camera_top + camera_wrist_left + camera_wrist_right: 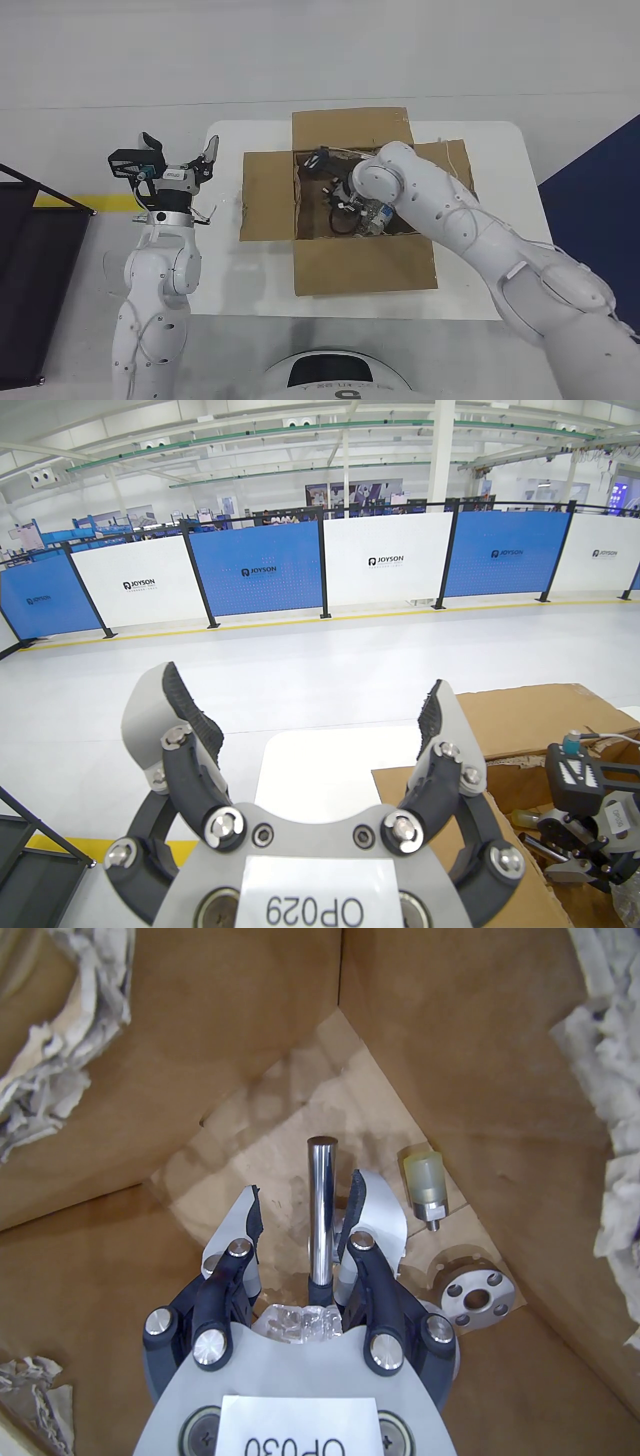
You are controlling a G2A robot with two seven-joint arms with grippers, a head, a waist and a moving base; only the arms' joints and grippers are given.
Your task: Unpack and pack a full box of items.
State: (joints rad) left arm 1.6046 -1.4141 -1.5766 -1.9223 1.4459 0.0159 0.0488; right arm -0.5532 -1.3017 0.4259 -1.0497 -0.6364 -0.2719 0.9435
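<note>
So the cardboard box (365, 265) is sitting open in the middle of the white table (480, 140), with its flaps folded out on all four sides. Down on the box floor a polished steel rod (322, 1188) is lying, black-tipped at the end nearest the wrist. The right gripper (305, 1183) is hanging right over it with its fingers parted either side. The rod is sitting closer to one pad with a clear gap on the other side, so it isn't being pinched. Just beside the rod a small metal fitting with a yellowish cap (425, 1185) is lying, and near that a round steel flange (475, 1300) with bolt holes. Crumpled packing paper (60, 1053) is bunching up along the box walls. The left gripper (181, 143) is hovering just off the table's left edge, well apart from the box, fingers spread wide and carrying nothing
</note>
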